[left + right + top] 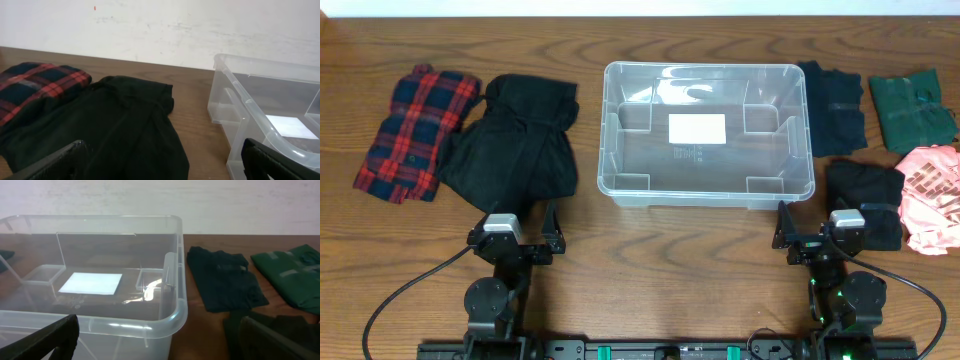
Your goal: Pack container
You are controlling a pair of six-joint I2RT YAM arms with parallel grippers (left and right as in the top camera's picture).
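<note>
A black garment (120, 127) lies on the wooden table (192, 107) just left of the clear container (226, 102), a red plaid shirt (40, 85) farther left, touching the garment.

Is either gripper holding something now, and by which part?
Nothing is held. The left gripper and the right gripper both stand open, with nothing between their fingers.

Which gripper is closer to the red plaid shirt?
Left. The left gripper sits in front of the black garment beside the red plaid shirt; the right gripper is in front of the container's right corner.
</note>
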